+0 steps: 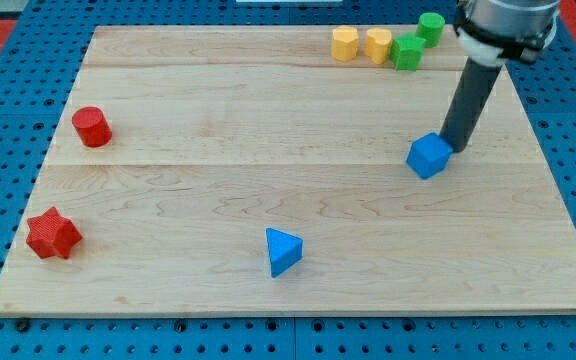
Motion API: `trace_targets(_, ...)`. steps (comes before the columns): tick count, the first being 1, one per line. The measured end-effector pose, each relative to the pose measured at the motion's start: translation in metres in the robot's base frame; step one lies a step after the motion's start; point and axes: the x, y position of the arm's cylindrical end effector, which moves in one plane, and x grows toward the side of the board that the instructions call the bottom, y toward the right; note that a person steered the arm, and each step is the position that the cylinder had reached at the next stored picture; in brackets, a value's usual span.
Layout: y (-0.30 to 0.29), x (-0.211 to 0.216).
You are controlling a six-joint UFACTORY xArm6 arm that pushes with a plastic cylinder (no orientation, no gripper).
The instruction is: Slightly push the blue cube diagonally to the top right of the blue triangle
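The blue cube (428, 156) lies on the wooden board at the view's right, a little above mid-height. The blue triangle (283, 251) lies low on the board near the middle, well down and to the left of the cube. My tip (455, 147) comes down from the view's top right and stands right at the cube's upper right edge, touching it or very nearly so.
A red cylinder (92, 127) and a red star (52, 234) lie at the view's left. Two yellow blocks (345, 44) (378, 45), a green star (406, 52) and a green cylinder (430, 27) sit along the top edge. The board (168, 300) rests on a blue pegboard.
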Motion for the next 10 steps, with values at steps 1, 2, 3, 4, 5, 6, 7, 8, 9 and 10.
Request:
trace_targets(1, -0.002, -0.016)
trace_targets(2, 0.001, -0.02)
trace_targets(3, 0.013, -0.02)
trace_targets(4, 0.017, -0.02)
trace_targets(5, 0.017, -0.018)
trace_targets(6, 0.017, -0.01)
trace_targets(7, 0.017, -0.008)
trace_targets(8, 0.009, -0.008)
trace_targets(9, 0.009, -0.008)
trace_targets(10, 0.009, -0.001)
